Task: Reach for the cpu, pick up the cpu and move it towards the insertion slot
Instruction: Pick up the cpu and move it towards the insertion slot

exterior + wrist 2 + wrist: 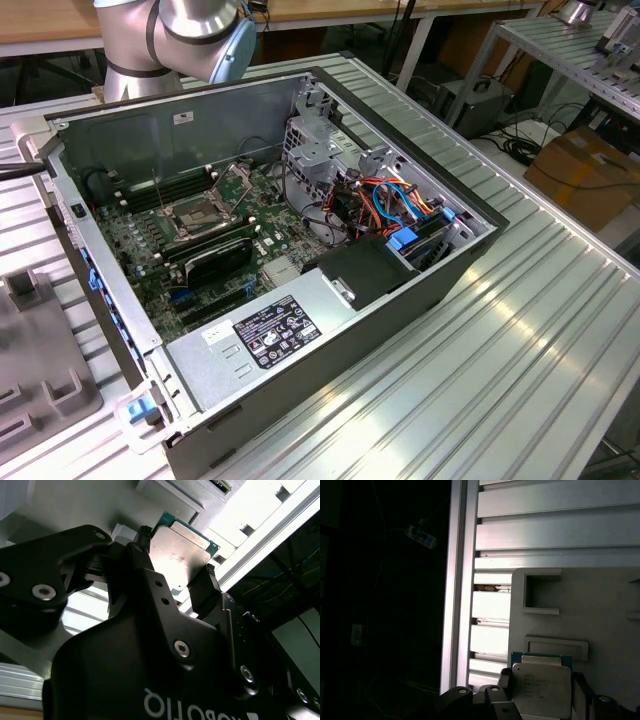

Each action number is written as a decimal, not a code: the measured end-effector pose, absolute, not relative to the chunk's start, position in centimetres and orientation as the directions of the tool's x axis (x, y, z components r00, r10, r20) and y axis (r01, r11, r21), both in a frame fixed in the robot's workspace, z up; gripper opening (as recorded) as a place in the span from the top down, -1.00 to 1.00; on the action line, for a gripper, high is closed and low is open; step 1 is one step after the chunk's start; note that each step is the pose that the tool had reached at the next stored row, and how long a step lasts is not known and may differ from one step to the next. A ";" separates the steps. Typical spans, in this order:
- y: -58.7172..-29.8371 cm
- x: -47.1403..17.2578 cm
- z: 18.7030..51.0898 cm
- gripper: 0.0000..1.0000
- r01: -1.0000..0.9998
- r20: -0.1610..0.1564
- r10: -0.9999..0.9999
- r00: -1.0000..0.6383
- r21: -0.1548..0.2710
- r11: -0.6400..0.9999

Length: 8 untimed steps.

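Between the fingers [204,592] of the tool [177,555], in both wrist views, sits the cpu [181,550], a thin, flat square with a dull silver lid and a narrow green board edge showing along one side. The jaws stand narrow, drawn in to the width of the chip, with one finger against each of two opposite edges. Contact appears made on both sides, so the cpu is judged held. Whether it is lifted clear of the grey tray [600,610] behind it cannot be told. That tray lies on the slatted aluminium bench [545,530], near the bench's edge rail. In the exterior view the arm [170,35] stands at the far side of the open computer case [420,300]. The insertion slot [195,215], a metal-framed square on the motherboard, lies inside that case. Handling assessment: the cpu is judged very light and rigid, with no give under pressure. Its smooth lid and thin edges offer little bite, so an edge grip is likely to be slippery. The underside and the corners of the green board are the fragile parts and should go untouched. The sound hold is the one observed: two opposite edges, centred along their length, chip kept level. An off-centre hold could let it pivot, and too much squeeze could chip the board.
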State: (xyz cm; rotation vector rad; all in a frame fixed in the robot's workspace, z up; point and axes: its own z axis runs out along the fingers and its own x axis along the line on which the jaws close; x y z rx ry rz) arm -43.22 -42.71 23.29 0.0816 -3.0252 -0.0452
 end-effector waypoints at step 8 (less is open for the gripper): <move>-42.7 -43.2 23.7 -0.09 -0.052 0.123 -0.055 -0.991 0.033 0.998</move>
